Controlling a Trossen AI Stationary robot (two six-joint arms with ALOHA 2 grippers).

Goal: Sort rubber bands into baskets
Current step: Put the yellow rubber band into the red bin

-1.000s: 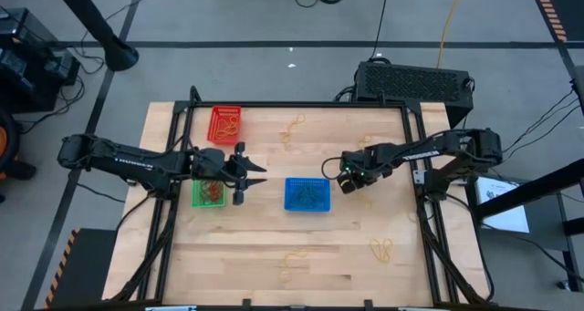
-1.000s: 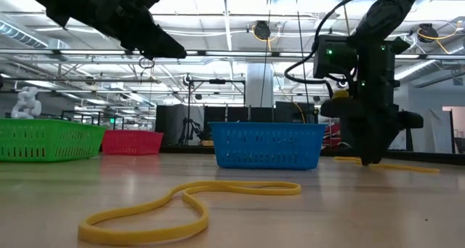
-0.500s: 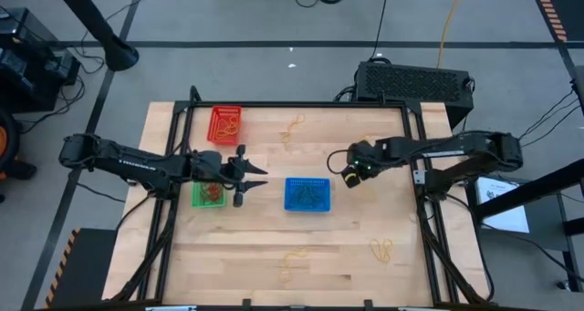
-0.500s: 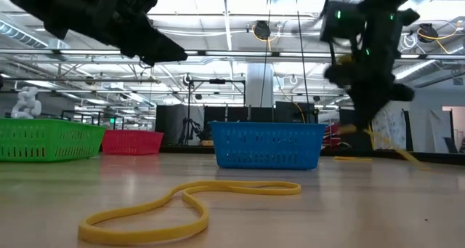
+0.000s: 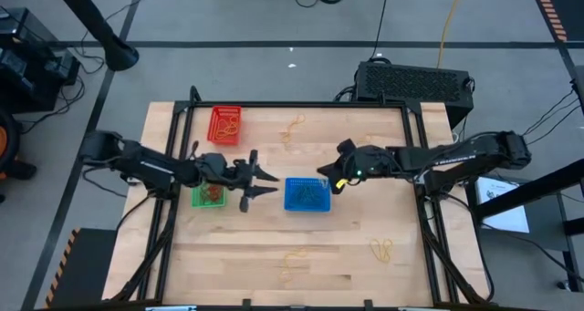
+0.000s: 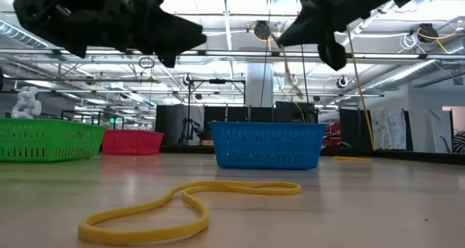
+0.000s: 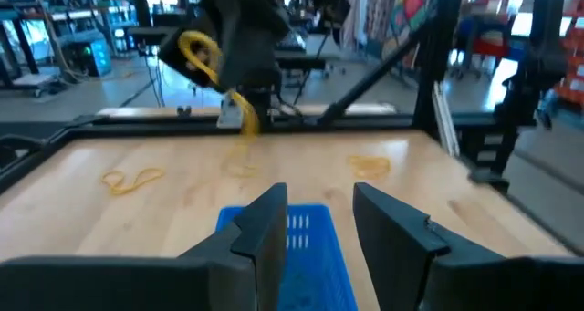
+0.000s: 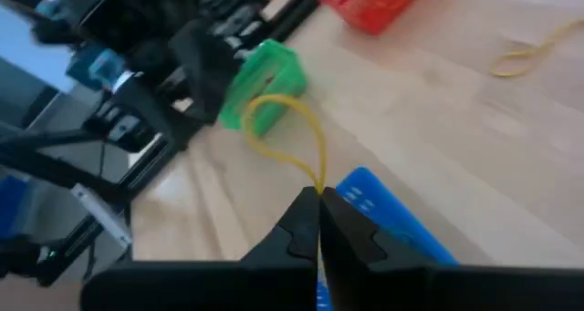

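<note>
My right gripper [image 5: 323, 179] is shut on a yellow rubber band [image 8: 285, 129] in the air by the far right corner of the blue basket [image 5: 307, 194]. My left gripper [image 5: 270, 183] is open and empty, raised between the green basket [image 5: 209, 195] and the blue basket. In the left wrist view its fingers [image 7: 315, 222] stand over the blue basket [image 7: 301, 243]. The red basket [image 5: 225, 124] stands at the far left. All three baskets hold bands. Loose yellow bands lie on the table far [image 5: 294, 126] and near [image 5: 381, 248], [image 6: 189, 204]. My right gripper pinches the yellow band between its two shut fingers at one spot of the loop [image 8: 319, 185]. The rest of the loop stands out past the fingertips as an open arc. The band is lifted clear of the table and of the blue basket [image 8: 388, 215].
A black metal frame runs along the table's left, far and right sides [image 5: 301, 104]. A black box [image 5: 412, 81] stands behind the far right corner. Bare wood lies in front of the baskets toward the near edge.
My right gripper has risen from the table right of the blue basket with the yellow band, which is lifted clear. It has moved left toward the basket's far right corner. My left gripper has moved a little right toward the blue basket.
</note>
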